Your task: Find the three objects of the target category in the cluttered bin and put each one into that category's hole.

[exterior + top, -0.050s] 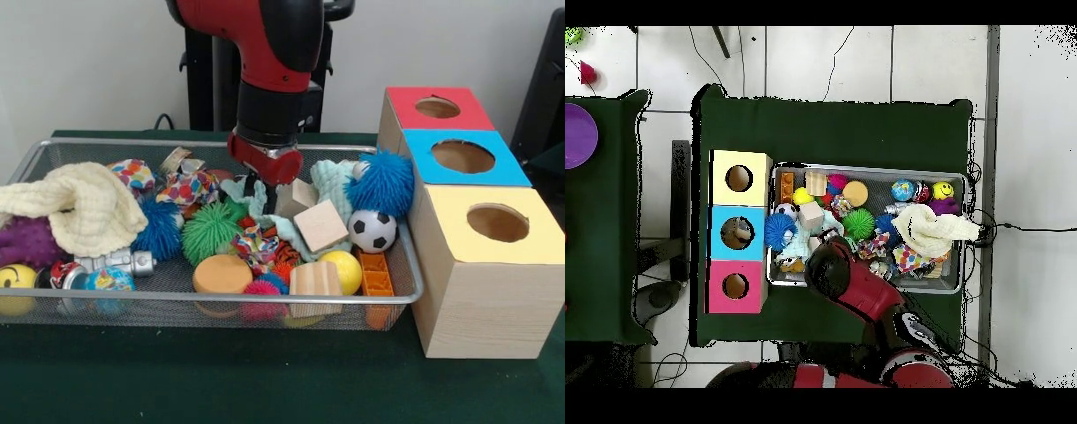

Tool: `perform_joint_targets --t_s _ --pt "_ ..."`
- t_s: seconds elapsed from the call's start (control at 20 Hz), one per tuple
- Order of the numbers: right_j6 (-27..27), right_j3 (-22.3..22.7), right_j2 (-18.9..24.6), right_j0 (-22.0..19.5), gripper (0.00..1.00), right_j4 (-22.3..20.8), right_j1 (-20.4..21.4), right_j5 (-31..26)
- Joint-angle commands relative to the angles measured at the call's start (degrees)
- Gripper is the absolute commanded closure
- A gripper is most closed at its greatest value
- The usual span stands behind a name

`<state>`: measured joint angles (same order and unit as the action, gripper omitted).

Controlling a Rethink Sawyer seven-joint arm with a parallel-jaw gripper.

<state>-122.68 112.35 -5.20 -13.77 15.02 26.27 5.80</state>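
Note:
My gripper (pixel 262 199) hangs low in the middle of the wire bin (pixel 399 265), just above a pale mint cloth and beside a small wooden block (pixel 297 196). In the overhead view the arm (pixel 843 278) hides the gripper. Close by are a tilted wooden cube (pixel 320 225), a green spiky ball (pixel 210 231), a blue spiky ball (pixel 382 184) and a soccer ball (pixel 372 230). To the right of the bin stand three boxes with round holes in their tops: red (pixel 439 108), blue (pixel 463 156) and yellow (pixel 497 223).
A cream cloth (pixel 75 208) covers the bin's left end, above a purple spiky ball (pixel 26 240) and a smiley ball (pixel 15 281). Along the front lie a round wooden disc (pixel 222 274), a wooden block (pixel 315 279), a yellow ball (pixel 342 269) and an orange brick (pixel 376 274).

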Motion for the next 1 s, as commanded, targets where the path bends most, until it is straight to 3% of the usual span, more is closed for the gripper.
perform_joint_targets --t_s 0.05,0.1,0.25,0.45,0.6,1.0 --pt "-10.2 -3.7 0.4 1.6 1.00 3.3 -9.1 2.3" --pt "-9.5 -3.8 0.0 1.9 1.00 3.3 -8.8 0.9" --pt "-9.3 -1.0 -0.5 1.4 1.00 3.7 -1.5 -7.4" --pt "-5.1 -1.6 -6.5 1.7 1.00 1.2 9.5 -20.4" --pt "-1.0 -0.9 -3.2 -3.6 1.00 -2.0 16.7 -26.6" --pt "6.8 -6.9 -4.3 -7.8 1.00 -9.8 23.1 -38.0"
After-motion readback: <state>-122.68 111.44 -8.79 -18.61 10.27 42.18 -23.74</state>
